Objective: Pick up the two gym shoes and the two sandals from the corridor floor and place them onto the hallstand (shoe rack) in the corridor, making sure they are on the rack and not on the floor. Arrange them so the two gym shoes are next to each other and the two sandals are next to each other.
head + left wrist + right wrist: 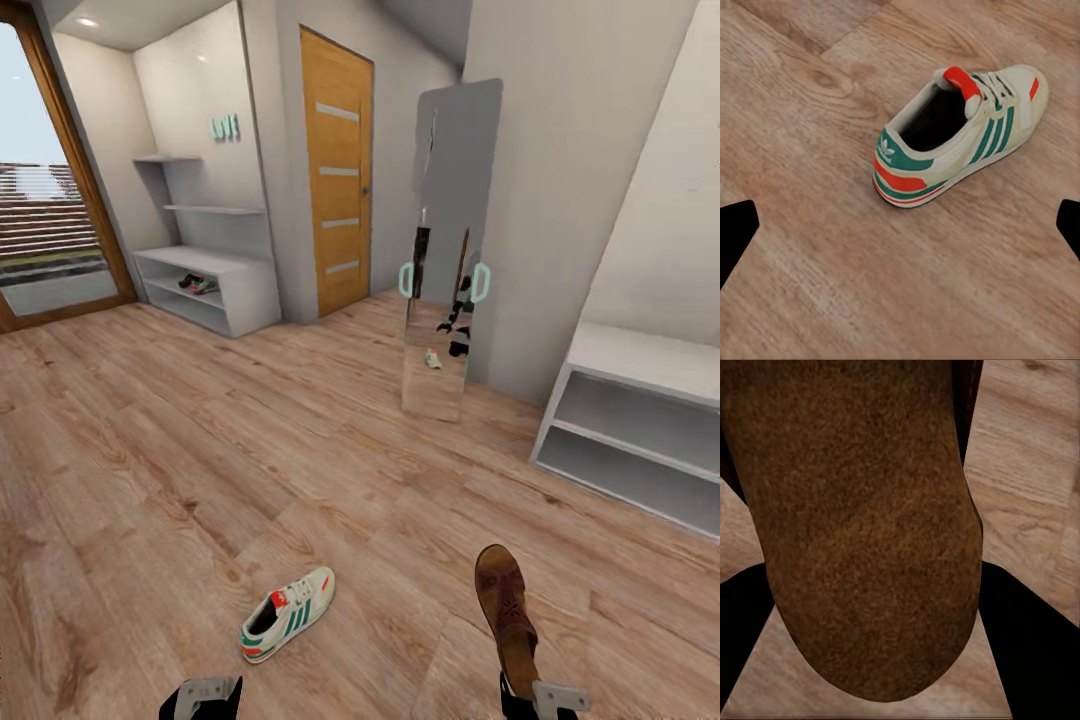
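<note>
So the room is a corridor with light brown wood-plank laminate floor (200, 440), grain and knots all over it, grey-white walls, an orange wooden door (338, 170) at the far end, a tall leaning mirror panel (445, 250) right of it, and a big glazed opening with a wooden frame (40, 200) on the left.

The pale grey hallstand with two staggered floating shelves above a low bench top (205, 275) sits in the far left corner. Two shoes are already in its upper slot, too small to tell much beyond some green and red. A longer low white bench with open shelves (640, 430) is on the right.

Counting what's in sight: one white lace-up gym shoe with green stripes and orange-red patches (287, 613) lying on the floor, and one flat dark brown leather sandal with a woven upper (508, 610).

The left gripper (205, 695) hovers near the gym shoe, jaws spread wide and holding nothing. The right gripper (545, 698) has its jaws clamped on the sandal's heel end, with the toe pointing away from the robot.
</note>
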Robot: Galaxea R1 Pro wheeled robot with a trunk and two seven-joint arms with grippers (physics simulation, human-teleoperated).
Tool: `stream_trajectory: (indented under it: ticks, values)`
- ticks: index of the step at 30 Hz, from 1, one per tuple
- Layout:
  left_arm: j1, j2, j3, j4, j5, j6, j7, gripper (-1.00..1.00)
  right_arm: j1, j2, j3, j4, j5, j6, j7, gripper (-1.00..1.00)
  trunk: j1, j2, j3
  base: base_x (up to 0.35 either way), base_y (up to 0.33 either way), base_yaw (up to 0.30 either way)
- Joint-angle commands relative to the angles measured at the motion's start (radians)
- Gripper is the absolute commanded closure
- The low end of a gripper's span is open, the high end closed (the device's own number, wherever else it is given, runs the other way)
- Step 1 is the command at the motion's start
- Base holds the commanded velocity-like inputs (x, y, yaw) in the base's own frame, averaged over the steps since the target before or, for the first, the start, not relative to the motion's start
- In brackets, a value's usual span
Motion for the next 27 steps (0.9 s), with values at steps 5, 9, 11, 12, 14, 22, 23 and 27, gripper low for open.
stream_trajectory:
  ticks: [5,9,11,12,14,22,23,27]
  values:
    - [0.000,0.000,0.008,0.000,0.001,0.000,-0.010,-1.00,-0.001,-0.003,-0.002,0.001,0.012,-0.003,-0.008,1.00,0.000,0.000,-0.001,0.133,0.291,-0.007]
    - [0.000,0.000,0.008,0.001,0.000,-0.001,-0.010,-1.00,-0.001,0.001,-0.002,0.001,0.010,-0.003,-0.008,1.00,0.000,0.000,-0.001,0.088,0.114,0.000]
    - [0.000,0.000,0.009,0.001,0.000,-0.001,-0.011,-1.00,-0.001,0.001,-0.002,0.001,0.010,-0.003,-0.008,1.00,0.000,0.000,-0.001,0.017,0.021,0.000]
    - [0.000,0.000,0.009,0.001,0.000,-0.001,-0.011,-1.00,-0.001,0.001,-0.002,0.000,0.010,-0.003,-0.008,1.00,0.000,0.000,-0.002,0.009,0.012,0.000]
    - [0.000,0.000,0.009,0.001,0.000,-0.001,-0.011,-1.00,-0.001,0.002,-0.002,0.000,0.009,-0.003,-0.008,1.00,0.000,0.000,-0.004,0.006,0.008,0.000]
    - [0.000,0.000,0.008,0.000,0.000,-0.001,-0.010,-1.00,-0.001,0.001,-0.002,-0.001,0.008,-0.003,-0.008,1.00,0.000,0.000,-0.016,0.001,0.001,0.000]
    - [0.000,0.000,0.008,0.001,0.000,-0.001,-0.011,-1.00,-0.001,0.001,-0.002,-0.001,0.008,-0.003,-0.008,1.00,0.000,0.000,-0.018,0.000,0.000,0.000]
    - [0.000,0.000,0.008,0.000,0.000,-0.001,-0.010,-1.00,-0.001,0.001,-0.002,-0.001,0.008,-0.003,-0.008,1.00,0.000,0.000,-0.024,0.000,0.000,0.000]
